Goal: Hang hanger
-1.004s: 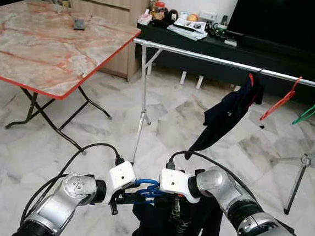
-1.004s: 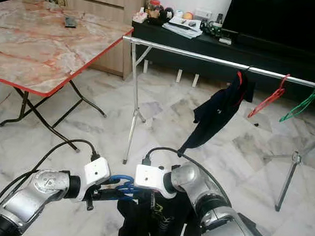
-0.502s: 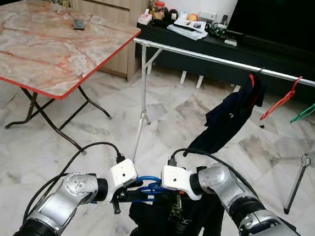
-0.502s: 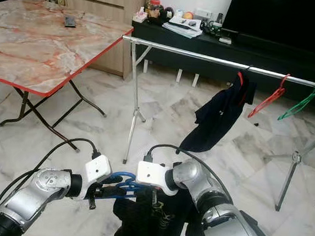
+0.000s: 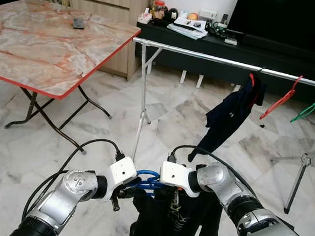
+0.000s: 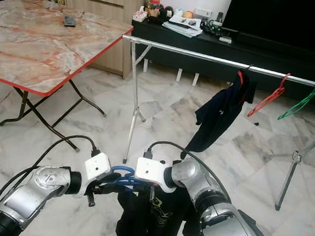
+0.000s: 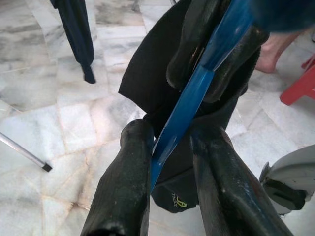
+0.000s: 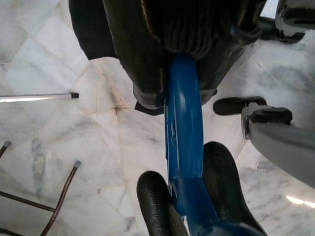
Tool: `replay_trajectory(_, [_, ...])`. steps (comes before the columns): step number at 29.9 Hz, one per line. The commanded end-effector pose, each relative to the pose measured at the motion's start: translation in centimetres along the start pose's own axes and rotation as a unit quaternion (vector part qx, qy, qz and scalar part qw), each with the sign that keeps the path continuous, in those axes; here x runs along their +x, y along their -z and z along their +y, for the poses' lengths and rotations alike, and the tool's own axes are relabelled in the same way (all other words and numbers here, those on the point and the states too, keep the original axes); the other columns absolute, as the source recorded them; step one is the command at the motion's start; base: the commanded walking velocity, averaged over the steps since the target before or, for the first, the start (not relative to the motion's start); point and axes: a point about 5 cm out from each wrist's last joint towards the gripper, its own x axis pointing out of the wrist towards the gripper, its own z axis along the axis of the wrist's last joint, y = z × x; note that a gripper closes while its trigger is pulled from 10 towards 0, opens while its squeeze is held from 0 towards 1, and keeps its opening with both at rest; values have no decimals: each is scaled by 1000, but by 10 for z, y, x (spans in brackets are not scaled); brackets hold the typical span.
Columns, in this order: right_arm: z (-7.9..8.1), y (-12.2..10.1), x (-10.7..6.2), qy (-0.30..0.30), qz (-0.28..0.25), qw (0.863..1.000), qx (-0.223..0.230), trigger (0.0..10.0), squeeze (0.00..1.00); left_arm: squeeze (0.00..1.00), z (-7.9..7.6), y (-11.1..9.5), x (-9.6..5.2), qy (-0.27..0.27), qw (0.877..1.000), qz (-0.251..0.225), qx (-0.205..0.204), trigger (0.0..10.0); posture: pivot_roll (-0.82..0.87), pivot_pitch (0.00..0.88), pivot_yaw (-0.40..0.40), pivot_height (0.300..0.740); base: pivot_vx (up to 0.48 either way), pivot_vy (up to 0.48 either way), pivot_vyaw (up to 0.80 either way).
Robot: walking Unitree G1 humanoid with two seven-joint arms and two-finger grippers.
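Both grippers clamp the blue hanger [image 5: 143, 182], left gripper [image 7: 170, 147] and right gripper [image 8: 189, 189], black garment [image 5: 165, 223] dangling low before the robot. Best bet: keep it level, raise the hook over the rail [image 5: 207, 57] near the bare stretch, well ahead.

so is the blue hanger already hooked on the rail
No, the blue hanger sits low between both grippers, well below the rail.

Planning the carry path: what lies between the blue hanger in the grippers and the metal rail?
Bare marble floor; in the left eye view nothing stands between the blue hanger and the rail.
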Motion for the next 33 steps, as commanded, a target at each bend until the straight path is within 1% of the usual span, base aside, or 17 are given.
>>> replay_trajectory(1, [-13,-20,-5,19,-36,999,-12,10000,0,0,-5,-2,6,12,1000,1,-4,10000,145,63,-96,740,0,0,0])
replay_trajectory(11, [-15,-26,-6,14,-57,998,-7,10000,0,0,-5,-1,7,14,1000,1,-15,10000,143,63,-94,740,0,0,0])
replay_trajectory(16, [-15,-26,-6,6,-58,998,-9,10000,0,0,-5,-1,8,15,1000,0,-19,10000,144,62,-96,740,0,0,0])
replay_trajectory(20, [-13,-25,-8,-13,-62,998,-6,10000,0,0,-3,-2,8,7,1000,-3,-20,10000,142,63,-98,740,0,0,0])
replay_trajectory(27, [-13,-24,-9,-14,-58,998,-7,10000,0,0,-4,-2,9,12,1000,-4,-22,10000,140,64,-99,740,0,0,0])
replay_trajectory(28, [-14,-24,-9,-12,-58,998,-6,10000,0,0,-4,-2,9,13,1000,-4,-23,8510,141,64,-99,740,0,0,0])
replay_trajectory(29, [-14,-25,-10,-10,-58,998,-6,10000,0,0,-4,-2,9,14,1000,-4,-24,6706,141,64,-99,740,0,0,0])
replay_trajectory(30, [-15,-25,-10,-9,-59,998,-6,10000,0,0,-4,-2,10,15,1000,-5,-24,3176,141,64,-99,740,0,0,0])
replay_trajectory(31, [-15,-25,-10,-9,-59,998,-6,10000,0,0,-4,-2,10,16,1000,-5,-24,3176,141,64,-99,740,0,0,0])
replay_trajectory(32, [-16,-25,-10,-6,-60,998,-6,10000,0,0,-5,-3,10,18,999,-7,-27,0,141,64,-100,740,0,0,0])
replay_trajectory(33, [-16,-26,-10,-5,-60,998,-6,10000,0,0,-5,-3,10,19,999,-8,-27,0,141,64,-100,740,0,0,0])
